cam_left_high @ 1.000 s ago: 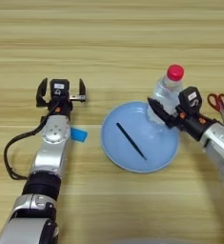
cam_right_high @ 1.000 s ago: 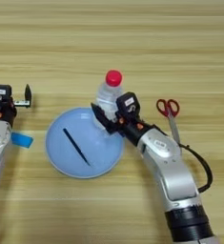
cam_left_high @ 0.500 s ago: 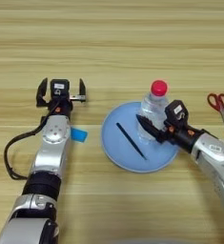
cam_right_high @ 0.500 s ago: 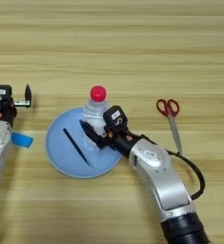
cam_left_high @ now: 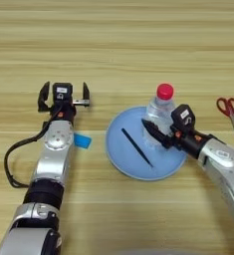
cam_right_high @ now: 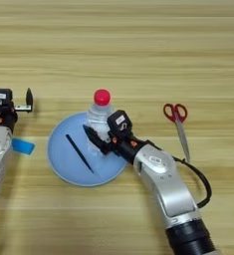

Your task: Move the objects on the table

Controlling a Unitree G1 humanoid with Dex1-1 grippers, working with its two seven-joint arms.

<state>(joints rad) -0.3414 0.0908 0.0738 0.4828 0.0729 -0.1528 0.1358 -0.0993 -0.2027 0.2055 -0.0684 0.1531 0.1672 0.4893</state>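
A small clear water bottle point(cam_left_high: 159, 112) with a red cap stands upright over the back right part of a light blue plate point(cam_left_high: 119, 160). My right gripper point(cam_left_high: 161, 127) is shut on the bottle's lower body, and one black finger point(cam_left_high: 155, 132) shows in front of it. I cannot see whether the bottle's base touches the plate. A thin black stick point(cam_left_high: 137, 147) lies slantwise on the plate, left of the bottle. My left gripper point(cam_left_high: 63, 95) is parked open at the left of the wooden table point(cam_left_high: 138, 45), holding nothing.
Red-handled scissors point(cam_left_high: 230, 114) lie on the table right of the plate, close to my right forearm. A small blue scrap point(cam_left_high: 81, 141) lies beside my left arm, between it and the plate.
My right gripper has carried the bottle leftward and lower over the plate. The left arm and the stick have stayed put.
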